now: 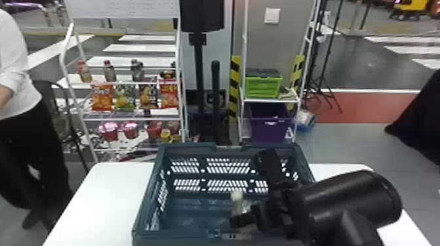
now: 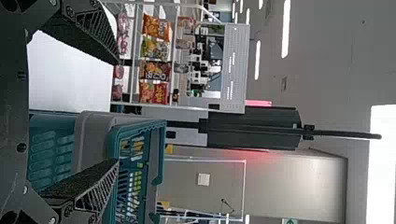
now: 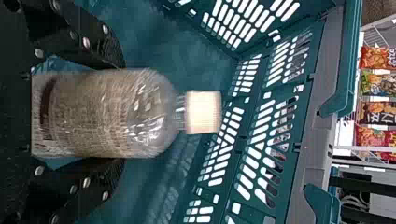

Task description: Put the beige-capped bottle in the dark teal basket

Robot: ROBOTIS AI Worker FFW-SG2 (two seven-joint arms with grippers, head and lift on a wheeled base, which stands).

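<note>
Bottle, upright, is being released by the right gripper. From the left: the left gripper has its fingers parted; the basket spreads leftward of the right gripper and beyond it; then the bottle, between that gripper's two fingers, beige cap past their tips.

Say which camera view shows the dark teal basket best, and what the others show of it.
The head view: it shows most of the basket, rim to floor, though the right arm covers part. The right wrist view shows its floor and slotted walls behind the bottle; the left wrist view, part of its rim and slotted wall.
</note>
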